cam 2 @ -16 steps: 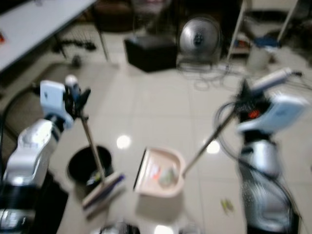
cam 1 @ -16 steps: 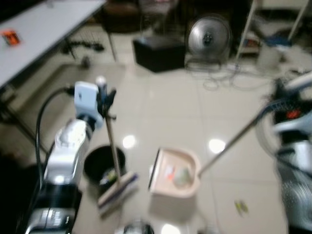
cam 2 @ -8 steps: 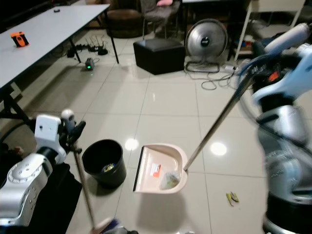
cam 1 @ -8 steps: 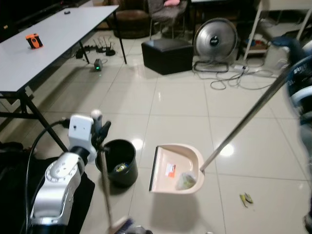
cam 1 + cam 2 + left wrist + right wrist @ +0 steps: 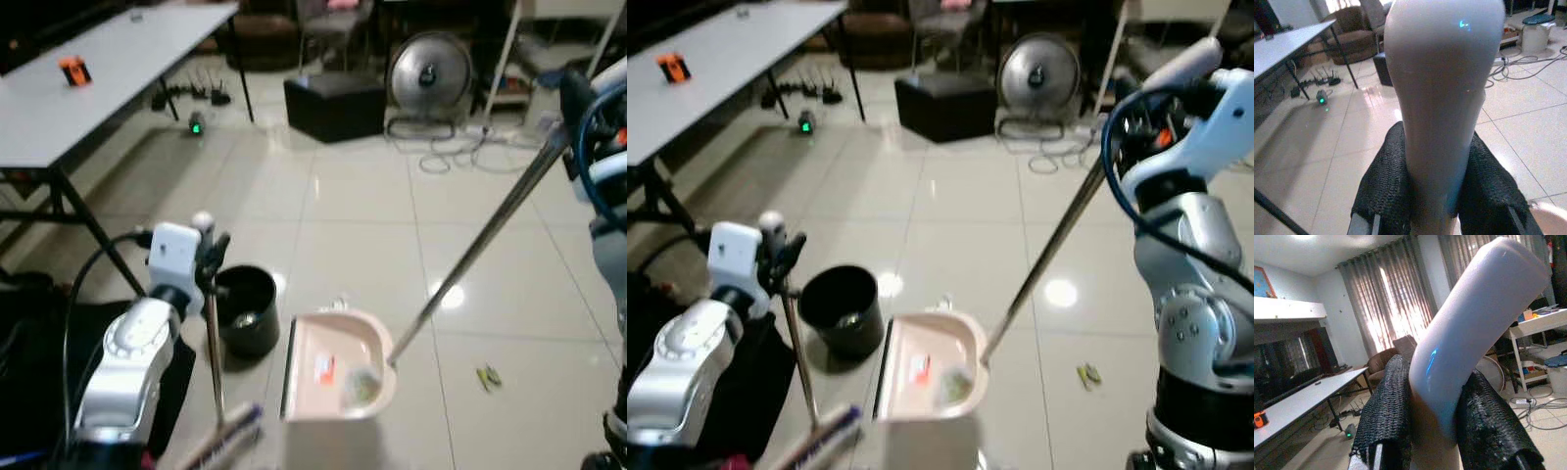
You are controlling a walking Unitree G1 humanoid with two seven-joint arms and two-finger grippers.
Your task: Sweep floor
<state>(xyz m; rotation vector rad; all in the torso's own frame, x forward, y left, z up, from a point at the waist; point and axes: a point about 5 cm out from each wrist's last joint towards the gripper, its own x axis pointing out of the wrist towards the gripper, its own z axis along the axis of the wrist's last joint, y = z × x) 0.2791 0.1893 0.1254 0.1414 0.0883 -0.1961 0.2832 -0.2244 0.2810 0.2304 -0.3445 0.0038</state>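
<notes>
Here we have both sets of fingers pinching light, stiff, slippery-looking handle tops, left fingers [image 5: 1386,181] on the broom [image 5: 212,343], right fingers [image 5: 1388,411] on the dustpan [image 5: 338,377], its pan hanging far below; holding lower would steady them.

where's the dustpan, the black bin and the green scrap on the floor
dustpan [image 5: 328,377], left eye view, on its pink tray floor
black bin [image 5: 253,323], left eye view, on its outer side wall
green scrap [image 5: 487,376], left eye view, on the scrap's middle
</notes>
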